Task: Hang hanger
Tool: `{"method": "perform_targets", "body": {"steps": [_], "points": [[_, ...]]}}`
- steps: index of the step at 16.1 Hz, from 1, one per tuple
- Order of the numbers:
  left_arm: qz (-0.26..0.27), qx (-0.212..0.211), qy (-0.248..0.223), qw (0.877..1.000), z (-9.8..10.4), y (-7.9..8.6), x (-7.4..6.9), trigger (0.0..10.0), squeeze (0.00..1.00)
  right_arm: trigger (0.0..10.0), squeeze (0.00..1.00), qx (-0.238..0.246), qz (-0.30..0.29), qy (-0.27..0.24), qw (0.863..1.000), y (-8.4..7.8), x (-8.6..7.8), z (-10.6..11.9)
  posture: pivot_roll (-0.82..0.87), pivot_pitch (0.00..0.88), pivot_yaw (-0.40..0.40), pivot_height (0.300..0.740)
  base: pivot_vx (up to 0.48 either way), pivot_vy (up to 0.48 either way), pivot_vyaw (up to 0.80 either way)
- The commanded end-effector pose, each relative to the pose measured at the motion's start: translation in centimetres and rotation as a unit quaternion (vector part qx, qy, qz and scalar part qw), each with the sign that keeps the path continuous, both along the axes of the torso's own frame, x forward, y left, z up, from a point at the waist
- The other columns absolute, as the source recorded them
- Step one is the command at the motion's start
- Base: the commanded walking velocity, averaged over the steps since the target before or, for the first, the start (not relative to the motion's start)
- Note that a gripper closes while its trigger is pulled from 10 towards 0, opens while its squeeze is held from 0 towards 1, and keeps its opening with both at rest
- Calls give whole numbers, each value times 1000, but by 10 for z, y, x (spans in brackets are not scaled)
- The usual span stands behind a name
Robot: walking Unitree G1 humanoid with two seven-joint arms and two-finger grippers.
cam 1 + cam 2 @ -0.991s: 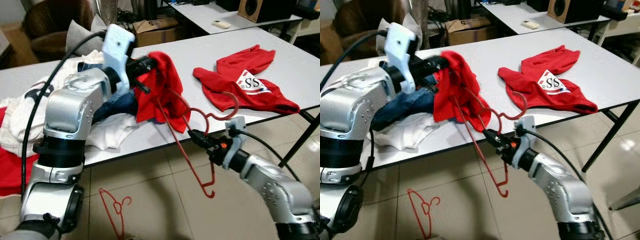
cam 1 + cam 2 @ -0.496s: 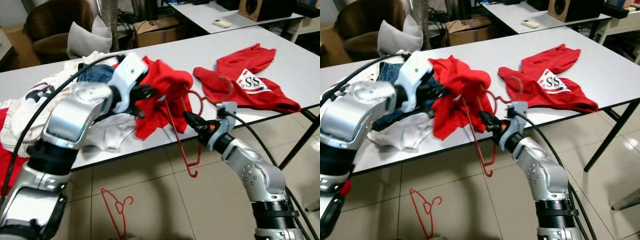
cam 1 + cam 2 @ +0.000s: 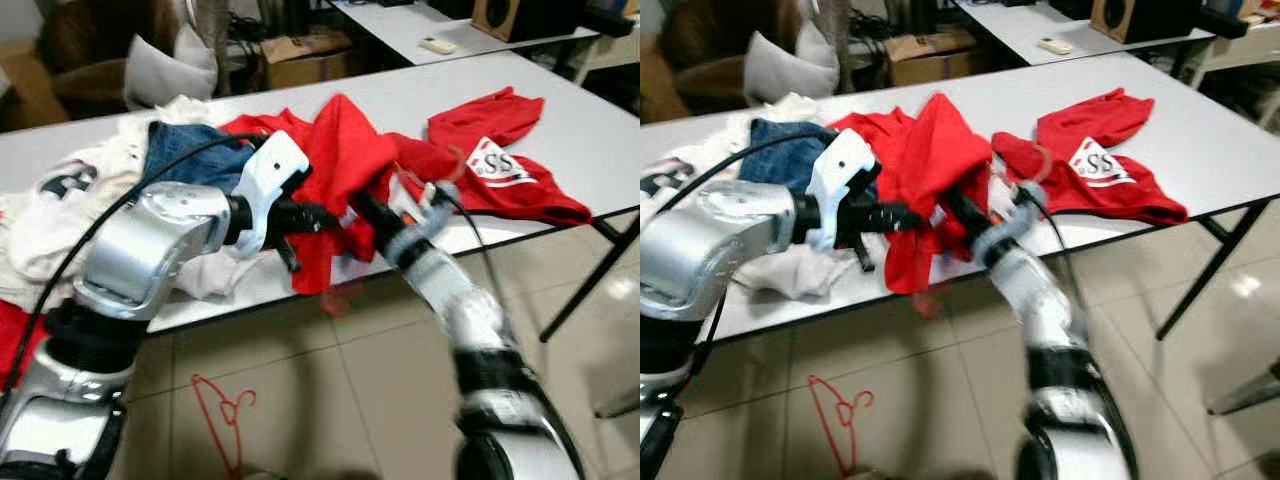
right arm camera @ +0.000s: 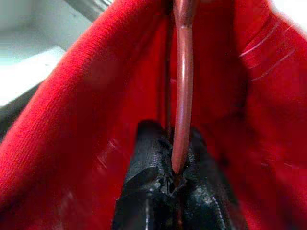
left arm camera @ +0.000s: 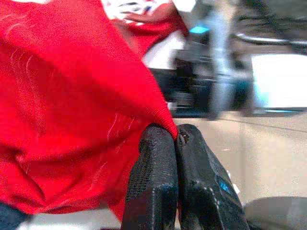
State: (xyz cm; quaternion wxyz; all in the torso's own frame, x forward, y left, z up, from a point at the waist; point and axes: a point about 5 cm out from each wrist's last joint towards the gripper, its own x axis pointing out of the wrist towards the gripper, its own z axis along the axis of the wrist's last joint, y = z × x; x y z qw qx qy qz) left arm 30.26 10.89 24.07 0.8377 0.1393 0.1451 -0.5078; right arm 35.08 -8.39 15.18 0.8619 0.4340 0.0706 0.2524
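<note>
White tabletop [image 3: 300,110] carries a heap of clothes at its 9 o'clock end and a second red shirt [image 3: 500,170] toward 3 o'clock; since half a second ago the right gripper [image 4: 175,184] has pushed the red hanger [image 4: 182,96] up inside the red shirt [image 3: 340,160], its fingers clamped on the wire; the left gripper [image 5: 175,139] pinches that shirt's edge, jaws closed; another hanger [image 3: 225,410] lies on the floor.

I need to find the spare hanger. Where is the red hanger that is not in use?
The spare red hanger lies on the tiled floor in front of the table, on the robot's left side, below its left arm.
</note>
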Motion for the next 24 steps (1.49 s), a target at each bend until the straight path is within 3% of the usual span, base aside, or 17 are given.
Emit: {"method": "perform_targets", "body": {"steps": [1,4,9,12,14,16,18,19,20,22,24], "points": [[-15,-1,0,1000,7,1,-4,0,0,10000,0,21,-14,-8,1000,-1,4,8,-15,0,47,740,0,0,0],[-88,0,47,995,8,-4,-29,0,0,10000,0,108,-39,1,993,15,16,20,0,0,36,740,0,0,0],[-150,-40,82,984,20,-11,-47,0,0,10000,0,110,-52,7,993,24,20,19,4,0,29,740,0,0,0],[-159,-66,91,981,29,-13,-50,0,0,10000,0,106,-56,8,993,26,22,18,9,0,31,740,0,0,0],[-136,-109,84,981,39,-14,-43,0,0,10000,0,86,-52,0,995,29,22,17,15,0,34,740,0,0,0],[-139,-168,90,972,55,-17,-38,0,0,10000,0,83,-53,-1,995,31,22,17,18,0,42,740,0,0,0],[-152,-191,104,964,61,-17,-40,0,0,10000,0,94,-62,2,994,28,25,18,23,0,47,740,0,0,0],[-136,-162,101,972,55,-13,-39,0,0,10000,0,109,-62,3,992,26,26,20,26,0,50,740,0,0,0],[-84,-127,93,984,43,-6,-30,0,0,10000,0,122,-56,-3,991,25,27,25,25,0,53,740,0,0,0],[27,-68,55,996,29,10,-7,0,0,10000,0,148,-58,-7,987,19,26,31,17,0,60,740,0,0,0],[82,-18,21,996,23,22,5,0,0,10000,0,151,-72,-7,986,10,26,32,13,0,62,740,0,0,0]]}}
